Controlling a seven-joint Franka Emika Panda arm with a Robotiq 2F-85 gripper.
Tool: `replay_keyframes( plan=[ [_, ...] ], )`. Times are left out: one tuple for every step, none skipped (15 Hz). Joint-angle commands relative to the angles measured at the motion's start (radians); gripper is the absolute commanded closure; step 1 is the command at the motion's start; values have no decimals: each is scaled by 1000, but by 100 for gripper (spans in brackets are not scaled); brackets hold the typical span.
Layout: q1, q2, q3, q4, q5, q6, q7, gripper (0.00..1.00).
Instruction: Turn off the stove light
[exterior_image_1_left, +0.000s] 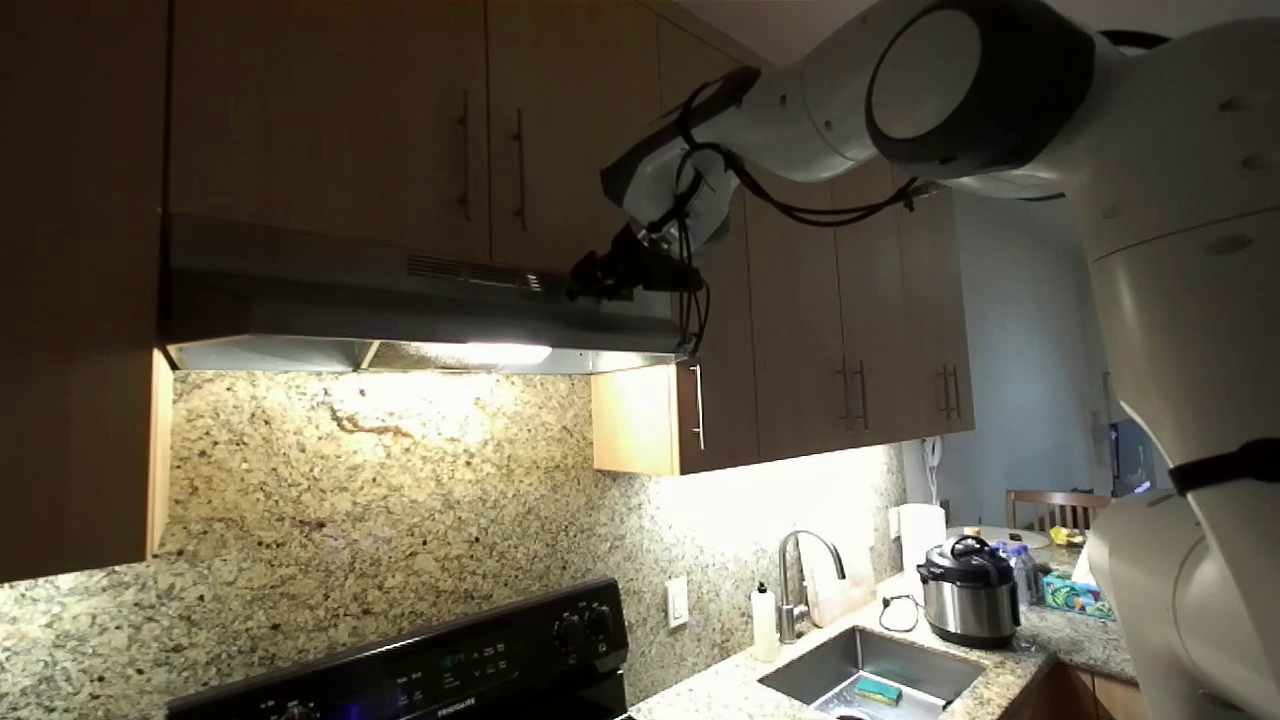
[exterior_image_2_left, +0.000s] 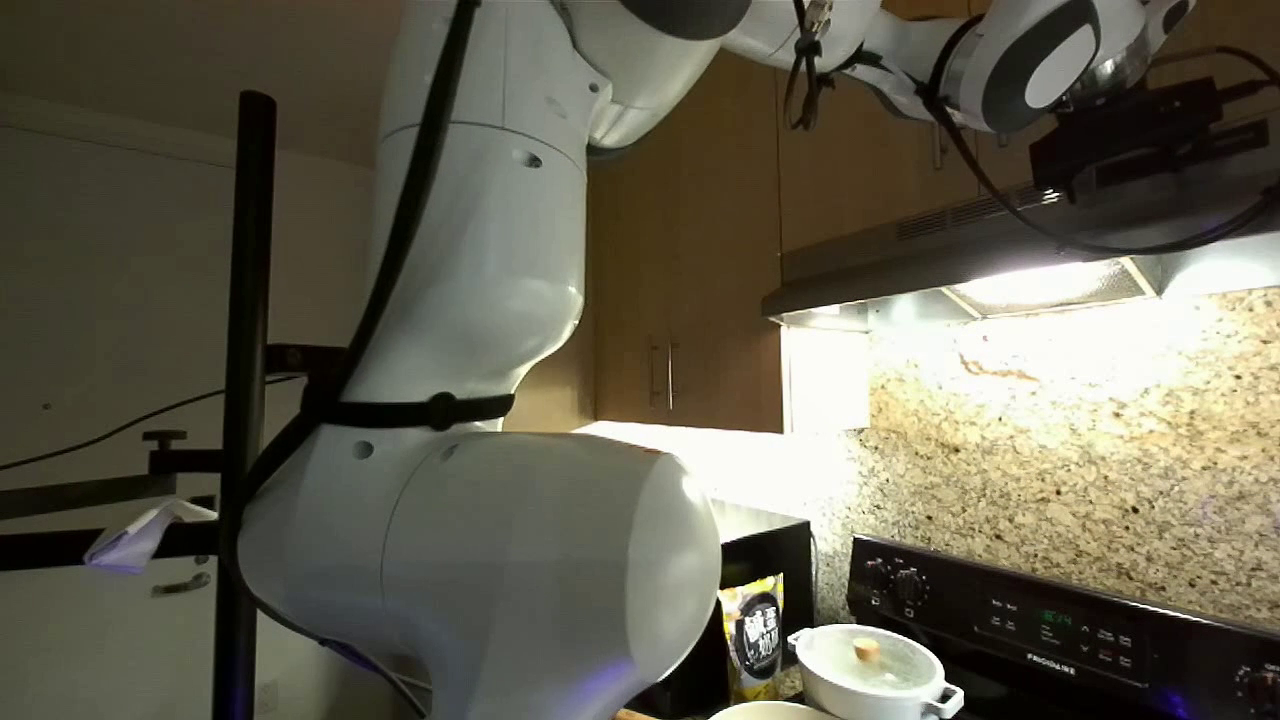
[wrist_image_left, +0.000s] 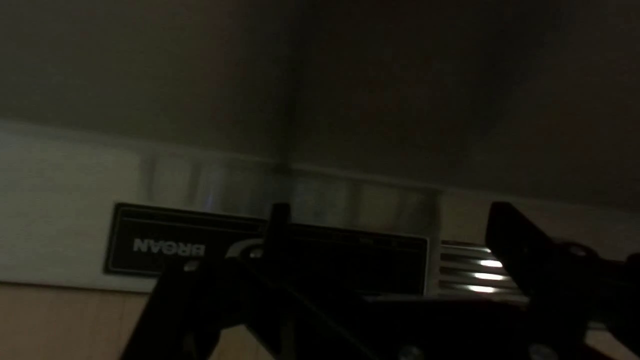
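The stove light (exterior_image_1_left: 505, 354) glows under the steel range hood (exterior_image_1_left: 330, 310). The lit light (exterior_image_2_left: 1040, 285) and the hood (exterior_image_2_left: 900, 255) also show in an exterior view from another angle. In the wrist view, a black control panel (wrist_image_left: 165, 240) marked BROAN appears upside down on the hood front, with part of a round knob (wrist_image_left: 244, 248) beside one finger. My gripper (wrist_image_left: 390, 210) is open, its dark fingers apart in front of the panel with nothing between them. In an exterior view the gripper (exterior_image_1_left: 585, 282) is at the hood's front face. Contact cannot be told; the gripper hides part of the panel.
Wooden cabinets (exterior_image_1_left: 330, 120) with bar handles stand above the hood, close to the arm. Vent slots (wrist_image_left: 480, 275) lie beside the panel. Below are the black stove panel (exterior_image_1_left: 450, 670), a sink (exterior_image_1_left: 870, 660), a faucet (exterior_image_1_left: 790, 580) and a white pot (exterior_image_2_left: 870, 675).
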Motion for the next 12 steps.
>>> replay_keyframes(
  plan=[
    [-37,63,-6,82,76,-53,-67,0],
    [-45,74,-5,96,85,-59,-68,0],
    [-54,84,-6,108,88,-68,-62,0],
    [-60,91,-7,116,90,-76,-59,0],
    [-66,97,-7,124,91,-84,-57,0],
    [-72,102,-6,132,93,-91,-57,0],
    [-75,103,-4,137,95,-93,-59,0],
    [-78,106,-4,142,92,-94,-59,0],
    [-248,76,197,135,19,-72,-22,0],
    [-283,76,237,139,12,-71,-24,0],
    [-355,73,316,145,-1,-67,-23,0],
    [-425,74,390,156,-13,-65,-20,0]
  ],
)
